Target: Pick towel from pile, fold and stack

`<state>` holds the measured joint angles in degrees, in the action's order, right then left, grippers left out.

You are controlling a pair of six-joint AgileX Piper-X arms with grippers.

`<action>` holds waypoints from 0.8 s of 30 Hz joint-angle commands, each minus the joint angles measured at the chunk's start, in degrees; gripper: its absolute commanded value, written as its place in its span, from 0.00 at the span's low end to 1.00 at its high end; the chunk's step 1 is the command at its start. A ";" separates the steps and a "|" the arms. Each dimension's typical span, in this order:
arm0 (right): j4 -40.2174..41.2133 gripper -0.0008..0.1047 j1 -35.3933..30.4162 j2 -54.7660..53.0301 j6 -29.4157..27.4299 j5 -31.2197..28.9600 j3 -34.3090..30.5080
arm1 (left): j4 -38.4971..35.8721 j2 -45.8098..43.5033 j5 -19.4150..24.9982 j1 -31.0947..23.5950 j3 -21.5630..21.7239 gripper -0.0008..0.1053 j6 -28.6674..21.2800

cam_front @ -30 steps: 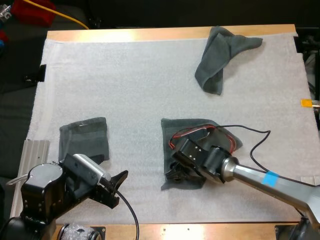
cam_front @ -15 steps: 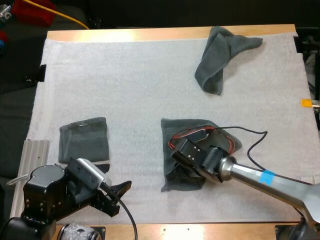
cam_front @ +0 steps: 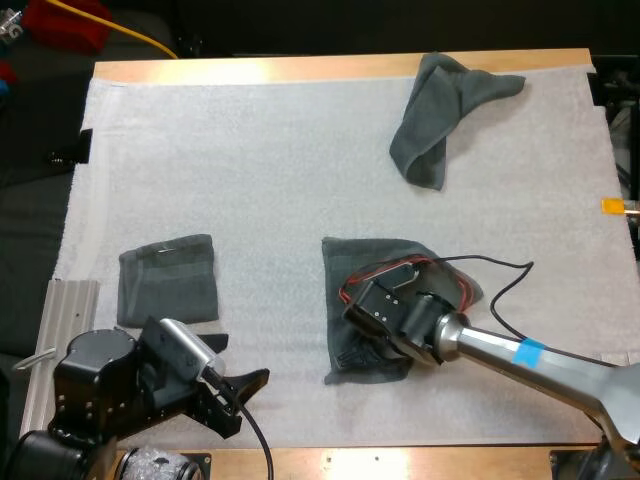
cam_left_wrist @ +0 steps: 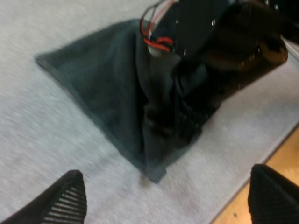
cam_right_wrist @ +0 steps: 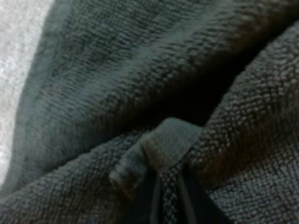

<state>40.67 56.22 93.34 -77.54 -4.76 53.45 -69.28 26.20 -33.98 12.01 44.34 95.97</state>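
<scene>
The right gripper (cam_front: 362, 350) clenches its jaws on a fold of the half-folded towel (cam_front: 350, 262), near its front edge, likely to pull it over. The left gripper (cam_front: 248, 384) hangs left of that towel, jaws released. The folded towel (cam_front: 168, 280) lies farther left, the crumpled towel (cam_front: 440, 115) beyond.

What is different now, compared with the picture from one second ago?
The left end effector, open, drew back toward the table's near edge and slightly to the right, uncovering more of the folded towel. The right end effector closed on the middle towel. The crumpled towel did not move.
</scene>
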 commanded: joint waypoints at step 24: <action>32.02 0.01 -0.07 -15.82 -7.73 -12.32 -0.05 | 5.50 15.77 -4.03 13.75 -3.62 0.66 0.15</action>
<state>71.27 56.22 78.08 -84.85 -16.10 53.33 -64.48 41.97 -37.98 25.53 40.70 96.04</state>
